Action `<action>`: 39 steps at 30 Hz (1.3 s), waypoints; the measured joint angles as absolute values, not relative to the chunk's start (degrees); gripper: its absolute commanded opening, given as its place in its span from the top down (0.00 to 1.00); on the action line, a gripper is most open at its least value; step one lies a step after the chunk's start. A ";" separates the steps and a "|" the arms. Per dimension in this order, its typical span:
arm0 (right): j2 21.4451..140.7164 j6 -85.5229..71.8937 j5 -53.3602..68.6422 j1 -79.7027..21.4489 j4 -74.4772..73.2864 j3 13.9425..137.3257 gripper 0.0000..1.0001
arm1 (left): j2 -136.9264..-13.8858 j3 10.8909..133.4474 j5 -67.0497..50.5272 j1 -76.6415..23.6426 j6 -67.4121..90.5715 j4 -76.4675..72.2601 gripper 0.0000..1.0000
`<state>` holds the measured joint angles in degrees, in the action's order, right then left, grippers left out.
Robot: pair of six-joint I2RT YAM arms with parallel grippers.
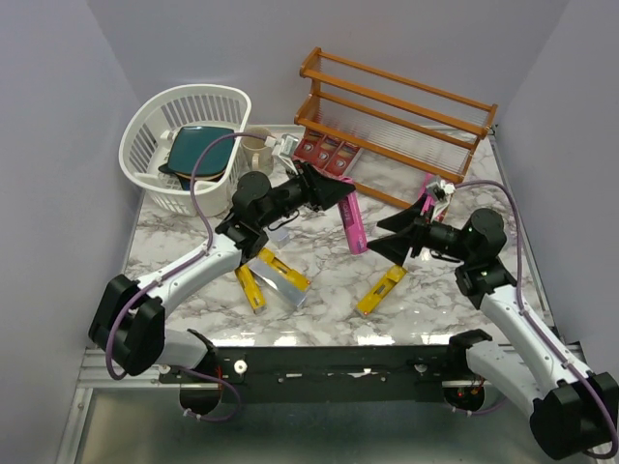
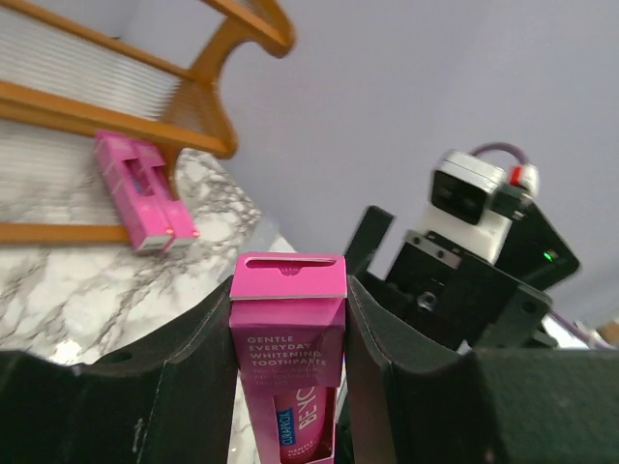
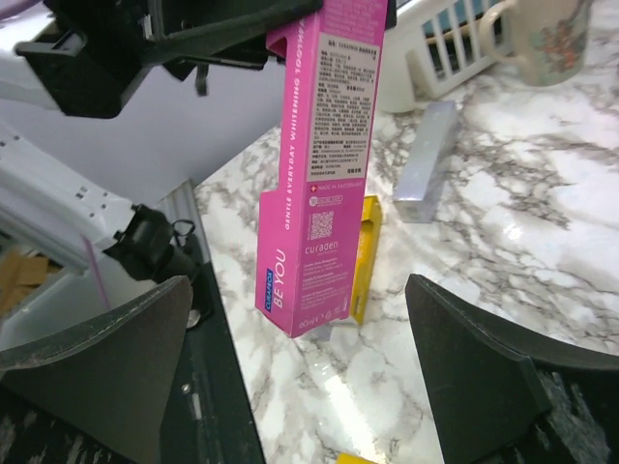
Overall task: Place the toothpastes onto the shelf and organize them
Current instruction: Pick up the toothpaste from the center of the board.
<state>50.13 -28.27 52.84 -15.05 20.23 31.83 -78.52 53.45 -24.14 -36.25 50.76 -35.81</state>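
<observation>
Now our left gripper [image 2: 288,319] clamps the pink Curaden toothpaste carton [image 3: 324,164] by its narrow sides near one end. It's probably light, crushable card, so we should squeeze gently. Our right gripper [image 1: 393,236] gapes empty.

white basket [image 1: 145,166], beige mug [image 1: 257,151], marble table [image 1: 329,282]

Top camera looks down on the whole bench [image 1: 329,314]; both wrist cameras, close in, face each other across one pink carton [image 2: 288,358] [image 3: 324,184].
</observation>
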 measured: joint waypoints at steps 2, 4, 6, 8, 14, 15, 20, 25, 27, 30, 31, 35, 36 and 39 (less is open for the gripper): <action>48.64 -26.48 50.35 -15.42 18.46 31.81 0.00 | -77.21 53.23 -20.88 -36.25 50.76 -31.73 0.76; 47.35 -24.93 47.86 -16.23 17.43 31.81 0.00 | -76.03 53.21 -17.74 -36.25 50.83 -27.86 0.76; 46.48 -23.53 45.56 -17.47 16.80 31.81 0.00 | -74.74 53.19 -14.15 -36.25 51.24 -23.53 0.76; 45.67 -21.41 41.80 -20.12 16.60 31.77 0.00 | -73.69 53.17 -10.55 -36.25 52.25 -19.86 0.76; 42.85 -17.39 32.21 -27.99 19.29 28.42 0.00 | -71.22 52.10 -2.17 -36.25 55.88 -13.23 0.76; 42.59 -16.71 30.33 -29.54 20.16 27.44 0.00 | -70.57 51.59 -0.54 -36.25 56.86 -12.32 0.76; 43.77 -14.20 23.99 -35.14 23.03 25.93 0.00 | -68.66 50.30 4.27 -36.25 60.31 -9.61 0.76; 45.84 -9.43 15.57 -42.76 24.97 25.71 0.00 | -67.75 50.17 7.84 -36.25 64.03 -6.92 0.76; 47.18 -6.26 10.74 -46.52 25.65 25.71 0.00 | -67.68 50.17 8.95 -36.25 65.23 -5.85 0.76; 49.28 -1.04 2.66 -51.86 25.91 25.78 0.00 | -67.68 50.19 10.11 -36.25 66.43 -3.55 0.76; 50.43 0.89 -0.30 -53.91 26.06 25.91 0.00 | -67.70 50.26 10.41 -36.25 66.76 -2.50 0.76; 55.53 9.34 -12.14 -61.78 26.85 26.74 0.00 | -67.72 51.70 11.25 -36.25 67.61 1.65 0.76; 57.45 12.25 -16.47 -63.90 28.05 27.00 0.00 | -67.70 52.18 11.51 -36.25 67.81 2.48 0.76; 62.02 18.41 -25.45 -68.12 31.35 27.55 0.00 | -67.70 53.04 12.08 -36.27 68.25 3.99 0.76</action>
<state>62.02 18.41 -25.45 -68.12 31.35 27.55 -67.70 53.04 12.08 -36.27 68.25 3.99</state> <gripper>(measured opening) 0.998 0.478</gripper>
